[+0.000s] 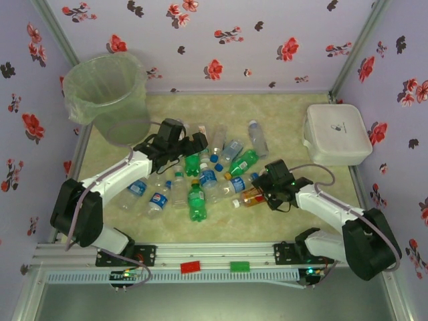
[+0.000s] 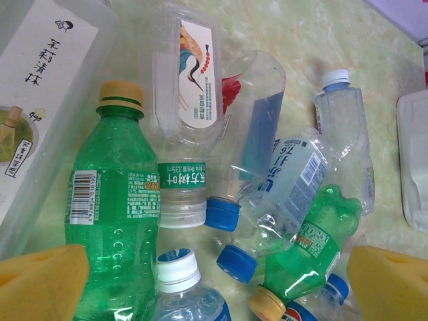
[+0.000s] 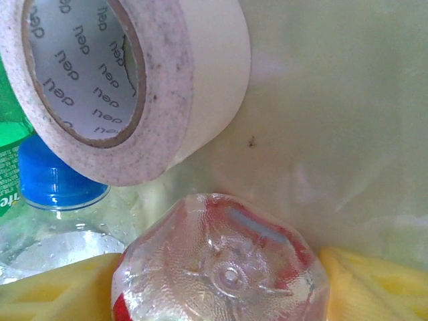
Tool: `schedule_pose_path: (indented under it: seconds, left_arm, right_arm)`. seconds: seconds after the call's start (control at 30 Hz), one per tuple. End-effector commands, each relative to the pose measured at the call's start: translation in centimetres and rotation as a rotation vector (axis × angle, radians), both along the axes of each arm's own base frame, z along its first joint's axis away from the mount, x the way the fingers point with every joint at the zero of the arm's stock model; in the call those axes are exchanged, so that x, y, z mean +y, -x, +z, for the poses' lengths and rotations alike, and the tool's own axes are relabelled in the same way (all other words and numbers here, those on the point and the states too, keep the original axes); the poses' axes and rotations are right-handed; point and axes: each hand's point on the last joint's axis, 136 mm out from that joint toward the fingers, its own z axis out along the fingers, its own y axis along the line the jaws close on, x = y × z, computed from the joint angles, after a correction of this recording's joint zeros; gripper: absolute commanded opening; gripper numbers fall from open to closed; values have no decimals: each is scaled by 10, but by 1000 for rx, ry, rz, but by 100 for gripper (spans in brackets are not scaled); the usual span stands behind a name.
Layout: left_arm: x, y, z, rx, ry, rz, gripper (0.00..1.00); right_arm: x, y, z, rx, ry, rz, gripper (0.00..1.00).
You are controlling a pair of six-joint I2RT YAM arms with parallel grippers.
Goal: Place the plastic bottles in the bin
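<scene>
Some twenty bottles (image 1: 196,202) litter the surface (image 1: 294,107); the bin (image 1: 124,120) stands far left. Right claw (image 3: 217,284) is closing on the red bottle (image 3: 221,241), so next comes lifting it binward. Left claw (image 2: 214,284) hangs spread above the pile.

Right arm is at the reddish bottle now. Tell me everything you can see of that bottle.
The reddish bottle is clear, thin plastic with red showing through its wall, amber-orange in the top view. It lies on its side on the table at the right edge of the pile, its dimpled, moulded base facing the wrist camera. The right gripper straddles it, with the yellow pads apparently against both sides. A white tape roll stands just beyond it; contact is unclear.
</scene>
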Motion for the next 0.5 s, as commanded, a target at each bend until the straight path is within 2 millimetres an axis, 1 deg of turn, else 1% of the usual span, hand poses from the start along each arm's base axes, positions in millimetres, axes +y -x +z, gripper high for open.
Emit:
schedule_pose_path:
  seconds: [0.0, 0.1, 0.17, 0.27, 0.37, 0.47]
  left_arm:
    - [0, 0, 3, -7, -17, -6, 100]
    - [0, 0, 6, -10, -13, -4, 100]
    - [0, 0, 11, -26, -10, -10, 100]
    - [3, -1, 22, -66, -4, 2, 100]
    - [4, -3, 36, -129, 18, -3, 100]
    - [2, -2, 53, -177, 32, -26, 100]
  right_arm:
    - [-3, 2, -7, 6, 15, -16, 65]
    - [-1, -3, 2, -22, 21, 7, 54]
    - [-2, -6, 13, -42, 38, 32, 51]
    - [-3, -12, 35, -104, 53, 62, 49]
    - [0, -26, 69, -217, 53, 90, 47]
    - [9, -49, 106, -351, 80, 177, 47]
